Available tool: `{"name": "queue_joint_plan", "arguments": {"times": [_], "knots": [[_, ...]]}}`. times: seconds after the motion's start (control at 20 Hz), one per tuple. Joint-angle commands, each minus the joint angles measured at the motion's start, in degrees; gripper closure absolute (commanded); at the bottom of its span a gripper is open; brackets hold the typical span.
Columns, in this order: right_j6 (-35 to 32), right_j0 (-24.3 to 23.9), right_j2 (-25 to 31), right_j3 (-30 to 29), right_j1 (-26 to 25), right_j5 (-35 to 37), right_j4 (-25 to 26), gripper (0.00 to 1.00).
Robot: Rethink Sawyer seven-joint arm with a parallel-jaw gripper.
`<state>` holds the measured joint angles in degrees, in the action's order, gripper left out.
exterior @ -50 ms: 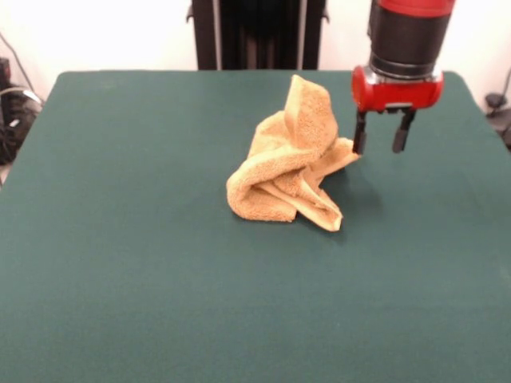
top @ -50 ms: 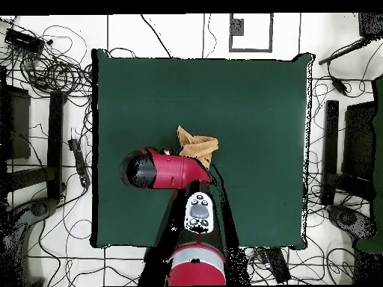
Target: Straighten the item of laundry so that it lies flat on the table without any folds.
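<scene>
The item of laundry (exterior @ -50 ms: 287, 163) is a golden-orange terry towel, crumpled into an upright heap near the middle of the green table (exterior @ -50 ms: 120, 255). One fold peaks high and a corner trails out to the right. My gripper (exterior @ -50 ms: 381, 147) hangs just right of that corner, a little above the cloth. It is open, its two black fingers (exterior @ -50 ms: 359, 134) apart with nothing between them; the left one is close beside the towel's corner. In the overhead view the towel (top @ -50 ms: 199, 145) shows partly beside the red arm (top @ -50 ms: 176, 170), which hides the gripper itself.
The table (top @ -50 ms: 254, 112) spreads wide around the towel on all sides. Cables and black equipment (top @ -50 ms: 45, 67) lie on the floor beyond the table's edges. The robot's pedestal (top @ -50 ms: 196, 263) stands at the table's side.
</scene>
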<state>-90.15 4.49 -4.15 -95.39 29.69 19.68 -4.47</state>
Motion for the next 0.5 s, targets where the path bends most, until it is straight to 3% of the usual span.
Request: {"name": "queue_joint_plan", "arguments": {"times": [0.05,0.5], "knots": [[-11.8,1.9,2.7,7.2,-2.8,7.5,-3.8,0.00],[-12.8,3.0,1.8,8.9,-3.8,7.9,-4.5,0.00]]}}
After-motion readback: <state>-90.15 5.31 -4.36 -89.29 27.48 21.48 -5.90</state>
